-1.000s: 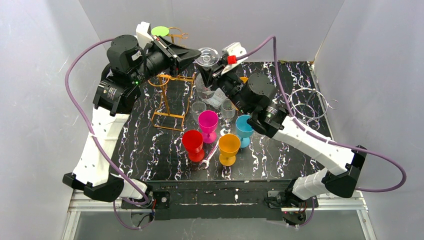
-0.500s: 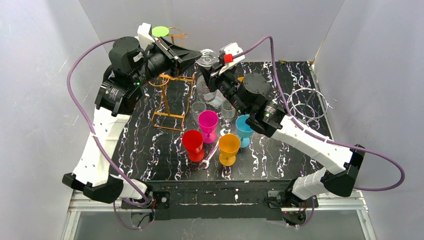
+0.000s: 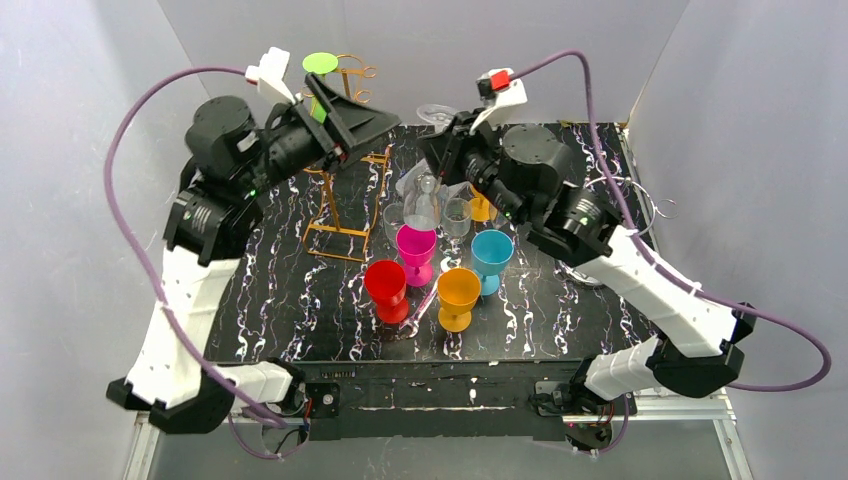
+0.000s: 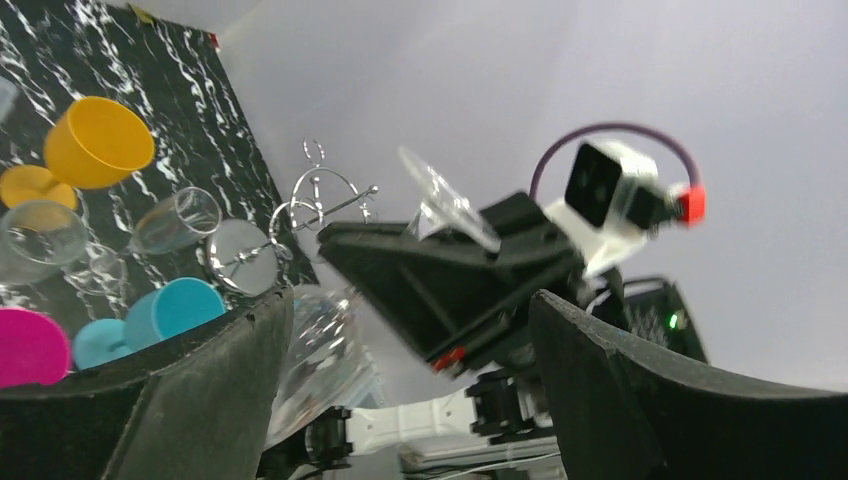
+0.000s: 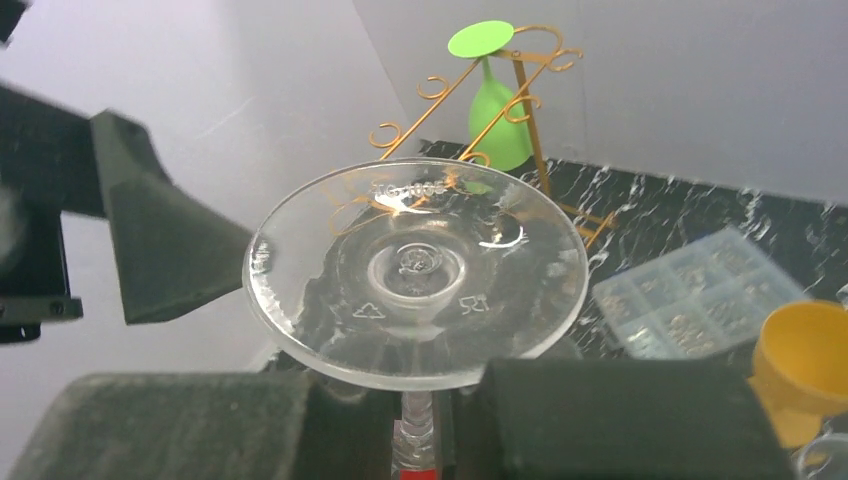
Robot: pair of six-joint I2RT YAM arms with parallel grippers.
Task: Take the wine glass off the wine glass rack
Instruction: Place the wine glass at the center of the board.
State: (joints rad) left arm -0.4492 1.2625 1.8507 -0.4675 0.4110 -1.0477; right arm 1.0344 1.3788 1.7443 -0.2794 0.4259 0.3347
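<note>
Above the back of the black marbled table [image 3: 300,300], the right gripper [image 5: 420,400] is pinching the stem of the clear wine glass [image 5: 415,270], its fingers drawn nearly together just under the foot. The glass is hanging inverted, foot uppermost, off the rack. The left gripper [image 3: 375,125] is standing spread wide beside it, gripping nothing. The gold wire wine glass rack [image 3: 345,190] is standing at back left, carrying one green wine glass [image 5: 497,120] upside down by its foot. A clear compartment box [image 5: 690,295] is lying near the rack, its contents too small to tell. The red goblet [image 3: 385,282], magenta goblet [image 3: 416,240], orange goblet [image 3: 459,290] and teal goblet [image 3: 490,248] are standing upright together mid-table.
</note>
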